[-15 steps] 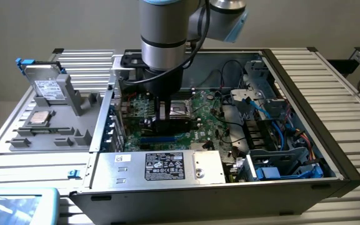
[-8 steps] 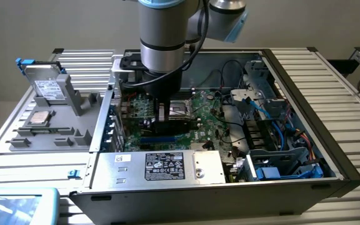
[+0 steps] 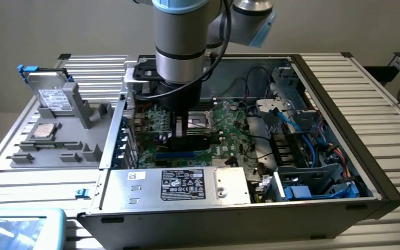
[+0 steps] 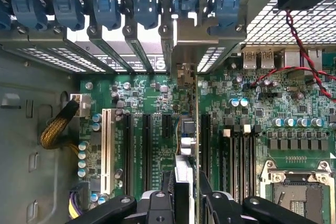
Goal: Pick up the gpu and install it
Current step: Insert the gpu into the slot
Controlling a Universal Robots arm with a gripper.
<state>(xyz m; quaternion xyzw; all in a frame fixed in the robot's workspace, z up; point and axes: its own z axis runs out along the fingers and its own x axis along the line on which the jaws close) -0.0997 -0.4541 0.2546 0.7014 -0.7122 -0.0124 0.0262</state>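
Black fingers (image 4: 167, 187) of the pincer (image 4: 185, 182), closest to the wrist camera, stand one on each side of the gpu (image 4: 181, 167) and are clamped on it. The card stands on edge and is seen from above as a thin strip. Its metal bracket (image 4: 191, 45) meets the row of rear slot openings in the case. It runs in line with the long black expansion slots (image 4: 147, 150) on the green motherboard (image 4: 142, 90). Whether its lower edge is seated in a slot I cannot tell.

A white slot (image 4: 106, 150) lies well to one side of the card, near a yellow braided cable (image 4: 55, 127). The CPU socket (image 4: 300, 192) lies on the card's other side. Blue retention clips (image 4: 105, 3) line the rear wall by the brackets, and a red and black twisted wire (image 4: 302, 51) crosses the board near the rear ports.

In the exterior view the arm (image 3: 179, 47) reaches straight down into the open computer case (image 3: 370, 166), which lies on a ribbed metal worktop (image 3: 387, 88). The card is a dark block under the wrist, upright over the board. A power supply (image 3: 186, 185) with a black label occupies the case's near end, and blue cables (image 3: 299, 122) run through the drive bay at the exterior view's right. Outside the case, at the exterior view's left, a grey fixture (image 3: 82, 112) holds a silver hard drive (image 3: 52, 98) upright, with a square chip (image 3: 45, 131) lying flat just in front of it.
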